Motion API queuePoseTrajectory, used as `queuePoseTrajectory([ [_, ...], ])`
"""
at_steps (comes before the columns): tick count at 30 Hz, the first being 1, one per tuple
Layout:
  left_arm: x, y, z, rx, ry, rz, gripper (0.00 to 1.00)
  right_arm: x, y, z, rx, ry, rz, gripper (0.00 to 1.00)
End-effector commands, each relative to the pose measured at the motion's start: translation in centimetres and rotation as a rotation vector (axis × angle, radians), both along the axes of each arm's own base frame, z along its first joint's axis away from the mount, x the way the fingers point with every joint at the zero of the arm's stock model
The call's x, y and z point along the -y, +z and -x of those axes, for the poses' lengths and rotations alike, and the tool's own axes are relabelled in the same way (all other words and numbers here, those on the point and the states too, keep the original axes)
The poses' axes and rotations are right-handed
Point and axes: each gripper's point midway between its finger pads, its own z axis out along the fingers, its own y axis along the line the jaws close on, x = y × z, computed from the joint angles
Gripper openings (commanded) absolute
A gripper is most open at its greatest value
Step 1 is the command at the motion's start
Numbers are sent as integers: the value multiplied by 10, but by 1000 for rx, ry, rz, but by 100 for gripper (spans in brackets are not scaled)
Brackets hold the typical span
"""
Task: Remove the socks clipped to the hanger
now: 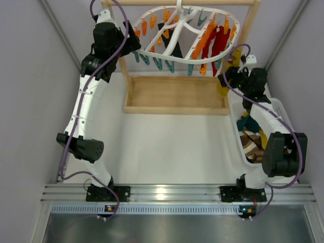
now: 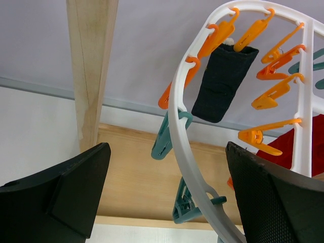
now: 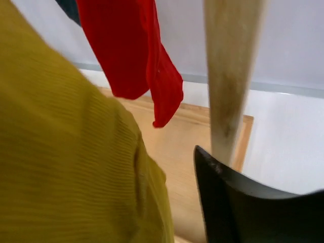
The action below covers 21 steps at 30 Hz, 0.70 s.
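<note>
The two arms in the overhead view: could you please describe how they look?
Both the left arm and right arm have white links, bulky black joints and a purple cable looped alongside. The left fingers are black wedges.

White oval hanger (image 2: 177,131) hung tilted, black sock (image 2: 223,83) and red socks (image 1: 218,43) clipped, mustard sock (image 3: 66,167) beside red

White left arm (image 1: 87,98) and right arm (image 1: 266,120), black joints, purple cables (image 1: 61,162)
</note>
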Motion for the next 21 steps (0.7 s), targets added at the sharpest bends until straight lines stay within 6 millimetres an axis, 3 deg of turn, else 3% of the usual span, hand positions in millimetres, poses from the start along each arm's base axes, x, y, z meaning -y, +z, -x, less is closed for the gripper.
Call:
queuePoseTrajectory([
  [1, -5, 30, 6, 83, -2, 6, 99, -13, 33, -13, 117, 32, 27, 53],
  [2, -5, 30, 6, 83, -2, 5, 99, -16, 29, -11, 109, 40, 25, 48],
  [3, -5, 30, 6, 84, -2, 5, 99, -17, 30, -10, 120, 47, 24, 35],
  [5, -5, 31, 7, 84, -6, 6, 99, -24, 27, -3, 122, 52, 19, 23],
  [7, -4, 33, 9, 88, -12, 10, 99, -30, 35, 4, 152, 48, 11, 22],
  [8, -5, 35, 12, 92, -14, 13, 99, -32, 28, 10, 143, 47, 7, 19],
  [10, -4, 38, 16, 96, -27, 16, 99, -36, 38, 18, 172, 20, -7, 10],
  [11, -3, 43, 21, 106, -31, 21, 99, -37, 33, 23, 161, 12, -12, 3],
  [21, -6, 68, 65, 150, -73, 74, 99, -59, 55, 65, 196, -131, -55, 0],
])
